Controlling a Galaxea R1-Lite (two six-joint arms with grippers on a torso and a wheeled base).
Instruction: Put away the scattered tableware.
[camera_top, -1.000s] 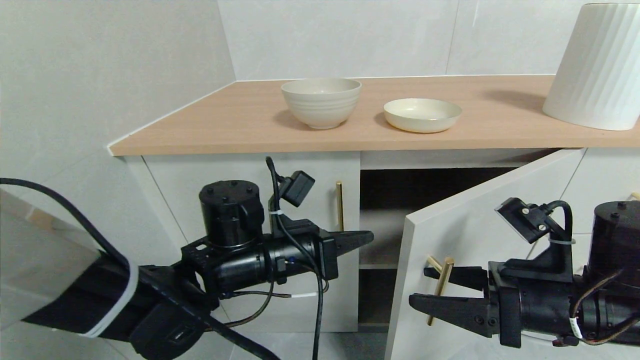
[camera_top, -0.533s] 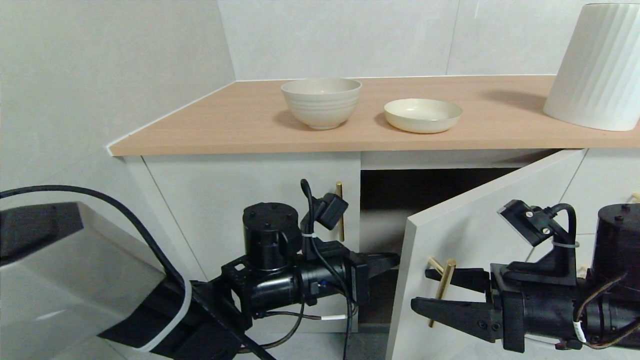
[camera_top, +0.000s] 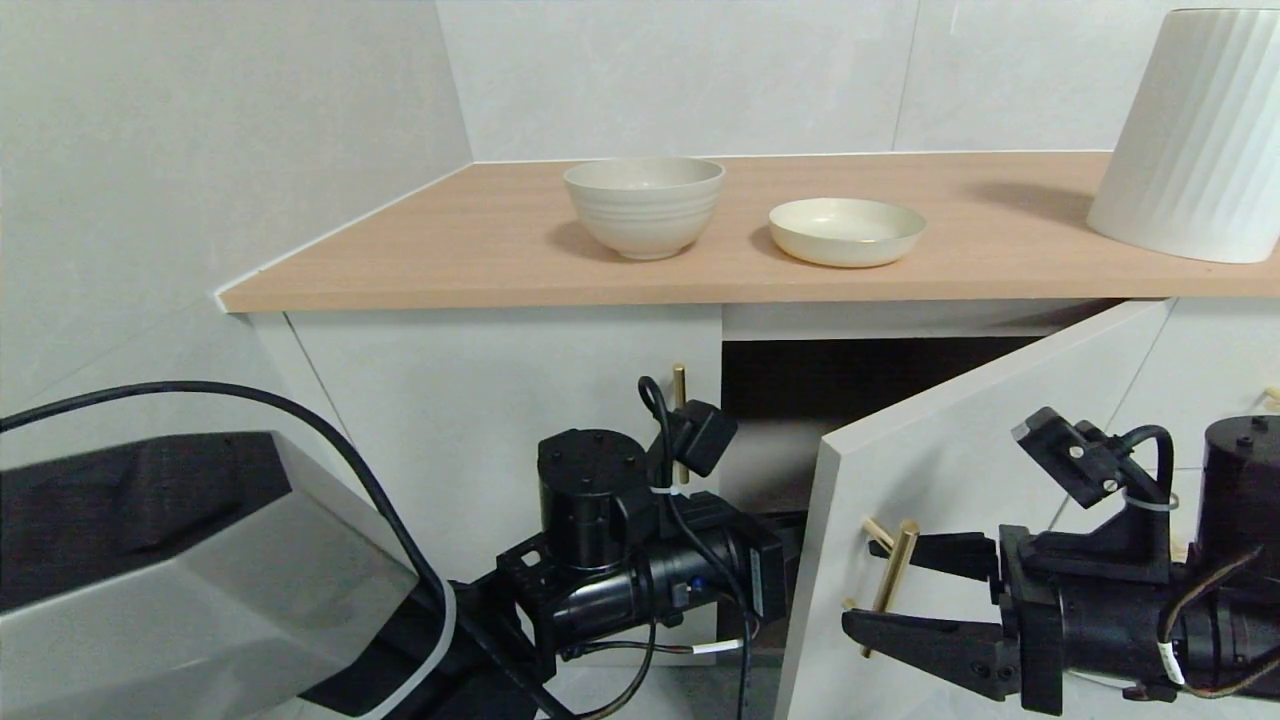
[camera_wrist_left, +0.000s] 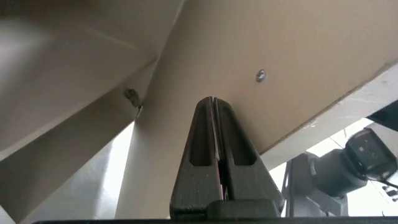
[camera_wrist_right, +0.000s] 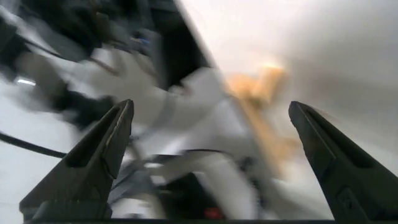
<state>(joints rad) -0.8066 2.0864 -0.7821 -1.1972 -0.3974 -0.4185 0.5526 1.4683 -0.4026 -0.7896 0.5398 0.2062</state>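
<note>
A deep cream bowl (camera_top: 645, 205) and a shallow cream dish (camera_top: 846, 230) stand side by side on the wooden countertop (camera_top: 450, 260). Below them a white cabinet door (camera_top: 960, 430) hangs partly open. My right gripper (camera_top: 885, 597) is open, with the door's brass handle (camera_top: 890, 585) between its fingers (camera_top: 945, 552); the right wrist view shows that gripper (camera_wrist_right: 210, 106) and the blurred handle (camera_wrist_right: 261, 118). My left gripper (camera_top: 790, 528) is low at the cabinet opening, its tips behind the door's edge. The left wrist view shows it (camera_wrist_left: 213, 102) shut and empty against a white panel (camera_wrist_left: 280, 56).
A tall white ribbed container (camera_top: 1195, 130) stands at the right end of the countertop. The left cabinet door (camera_top: 480, 400) is closed, with its own brass handle (camera_top: 679, 385). Tiled walls close the corner at left and behind. The open cabinet interior (camera_top: 780, 380) is dark.
My left arm has moved right and down, and its gripper tips have slipped behind the open door's edge. The right gripper and the door handle have shifted slightly right.
</note>
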